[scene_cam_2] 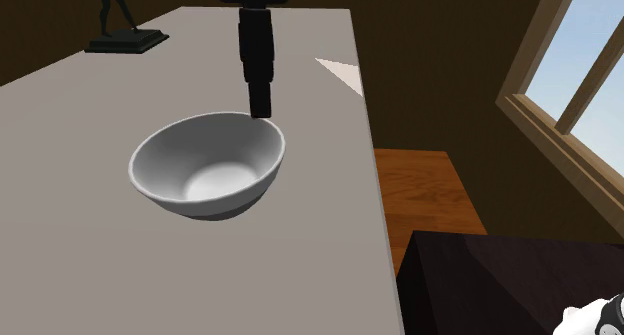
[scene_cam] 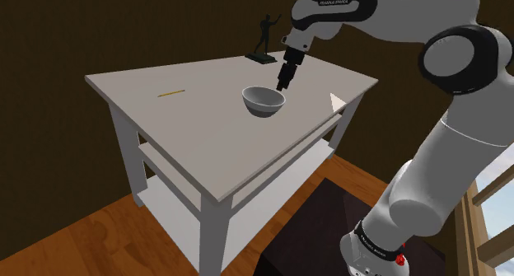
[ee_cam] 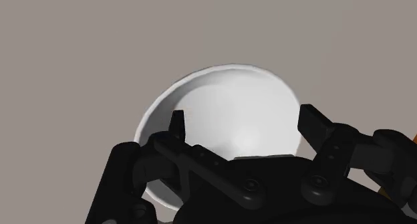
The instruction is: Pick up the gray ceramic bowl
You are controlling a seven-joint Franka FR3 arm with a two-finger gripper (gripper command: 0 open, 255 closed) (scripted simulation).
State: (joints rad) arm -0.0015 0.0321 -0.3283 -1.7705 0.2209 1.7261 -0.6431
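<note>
Your bowl sits upright on the table, not far from the edge on the second exterior view's right. It is empty, with a bare inside, so nothing can spill.

The gripper hangs just over the bowl's rim with its fingers spread wide and holding nothing. You cannot tell from here whether a tip already touches the rim.

That rim is where I'd expect trouble. The wall is thin and curved. If you come down slightly off line, one fingertip could land on the lip instead of straddling it. That would tip the bowl or shove it toward the nearby edge.

If you close with too little wall between the fingers, the pinch may slip. The bowl could also swing down as you lift, since all its weight hangs to one side of the grasp.

The figurine and the yellow stick lie well apart from the bowl, so I'd not worry about striking either.
</note>
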